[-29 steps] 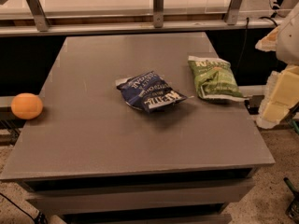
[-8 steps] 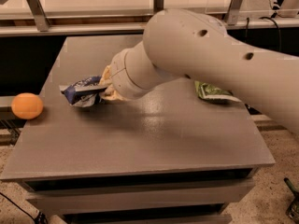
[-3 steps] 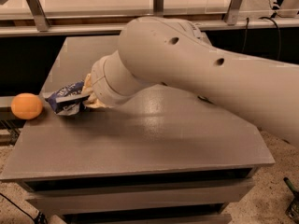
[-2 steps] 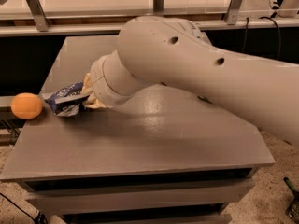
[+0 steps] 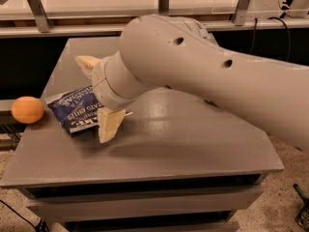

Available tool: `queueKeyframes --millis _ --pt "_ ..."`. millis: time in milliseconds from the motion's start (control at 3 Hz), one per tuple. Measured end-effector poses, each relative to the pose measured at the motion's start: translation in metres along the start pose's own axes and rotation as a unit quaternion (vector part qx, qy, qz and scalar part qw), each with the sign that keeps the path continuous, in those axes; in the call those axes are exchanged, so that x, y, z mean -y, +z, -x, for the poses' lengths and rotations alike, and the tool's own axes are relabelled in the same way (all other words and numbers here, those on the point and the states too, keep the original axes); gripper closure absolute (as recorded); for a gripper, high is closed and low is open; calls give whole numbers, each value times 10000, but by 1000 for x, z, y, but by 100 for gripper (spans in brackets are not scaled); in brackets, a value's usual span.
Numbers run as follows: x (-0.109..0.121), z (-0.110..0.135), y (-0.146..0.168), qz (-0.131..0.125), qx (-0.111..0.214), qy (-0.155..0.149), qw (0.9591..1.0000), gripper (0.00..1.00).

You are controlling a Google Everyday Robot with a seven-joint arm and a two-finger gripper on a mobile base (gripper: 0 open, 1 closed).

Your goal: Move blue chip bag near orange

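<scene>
The blue chip bag [image 5: 72,111] lies flat on the left part of the grey table [image 5: 193,144], its left end a short way from the orange [image 5: 27,109], which sits at the table's left edge. My gripper [image 5: 92,100] is right over the bag's right side, at the end of the big white arm that crosses the view from the right. Its two cream fingers [image 5: 109,124] are spread apart, one behind the bag and one in front. The bag's right end is hidden by the wrist.
The arm [image 5: 217,76] covers the middle and right rear of the table, hiding whatever lies there. A metal rail and frame [image 5: 159,4] run behind the table. The table's front edge has shelves below it.
The fingers, shut on the bag a second ago, have spread apart. The bag has dropped flat onto the table beside the orange.
</scene>
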State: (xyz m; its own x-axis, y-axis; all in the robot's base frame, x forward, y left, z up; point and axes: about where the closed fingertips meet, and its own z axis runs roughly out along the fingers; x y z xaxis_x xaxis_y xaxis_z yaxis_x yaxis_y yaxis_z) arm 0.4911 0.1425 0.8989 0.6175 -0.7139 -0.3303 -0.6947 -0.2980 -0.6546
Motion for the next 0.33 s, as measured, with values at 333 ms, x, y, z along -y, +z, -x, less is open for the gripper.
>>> queueKeyframes --millis 333 --pt "0 0 0 0 0 -1 10000 0"
